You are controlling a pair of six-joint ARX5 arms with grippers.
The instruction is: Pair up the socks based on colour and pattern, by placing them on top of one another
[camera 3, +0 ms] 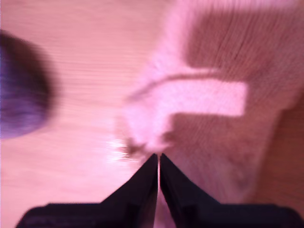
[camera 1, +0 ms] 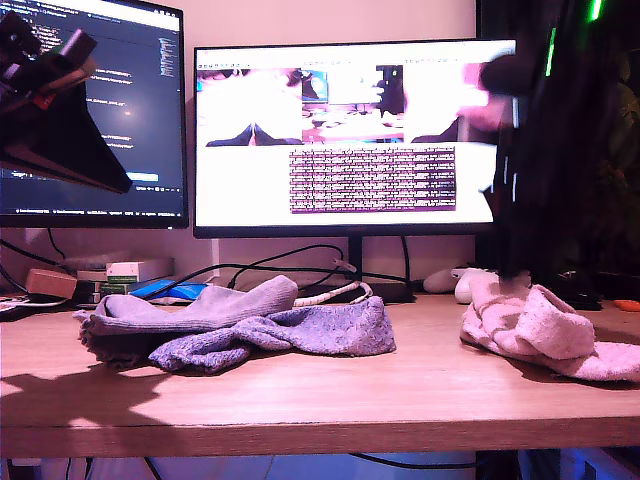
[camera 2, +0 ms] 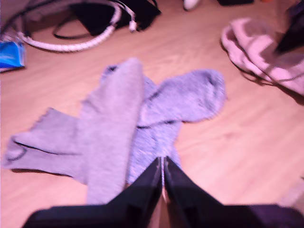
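**Socks lying in two heaps on the desk**

In the exterior view, a grey sock (camera 1: pixel 190 308) is lying draped over a blue-purple sock (camera 1: pixel 290 335) below the wide monitor (camera 1: pixel 345 135), towards the exterior view's left. The pink socks (camera 1: pixel 535 325) are sitting in a heap near the monitor's other end, where a blurred dark arm (camera 1: pixel 545 150) is coming down to them. Another arm (camera 1: pixel 50 110) is hanging high beside the monitor.

In the first wrist view, my first gripper (camera 2: pixel 163 178) is hovering with jaws pressed narrowly together, holding nothing, above the blue-purple sock (camera 2: pixel 183 99); the grey sock (camera 2: pixel 111 128) is lying across it.

In the second wrist view, my second gripper (camera 3: pixel 158 164) is showing narrow, nearly touching jaws at the fuzzy pink socks (camera 3: pixel 213 95); blur is hiding whether fabric is pinched.
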